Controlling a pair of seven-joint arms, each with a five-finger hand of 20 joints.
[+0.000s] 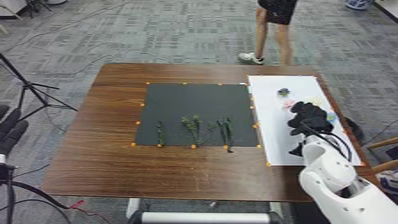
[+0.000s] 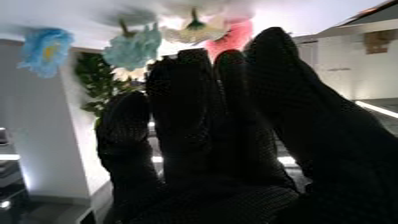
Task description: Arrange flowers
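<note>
My right hand (image 1: 309,119) is over the white sheet (image 1: 278,135) in the head view, near pale flower heads, with a pink flower (image 1: 289,104) and a light blue one (image 1: 331,116) beside it. A dark bluish flower (image 1: 283,92) lies farther up the sheet. In the right wrist view the hand (image 2: 200,185) has extended fingers, near a blue flower (image 2: 46,50), a teal flower (image 2: 131,47), a cream flower (image 2: 197,34) and a pink flower (image 2: 229,37). My left hand (image 1: 11,131) is at the left edge, fingers straight.
Green stems (image 1: 192,127) and narrow leafy sprigs (image 1: 160,134) lie along the near part of the black mat (image 1: 195,100). Orange markers edge both sheets on the brown table (image 1: 107,150). A tripod (image 1: 31,87) stands left of the table, a chair (image 1: 386,150) to its right.
</note>
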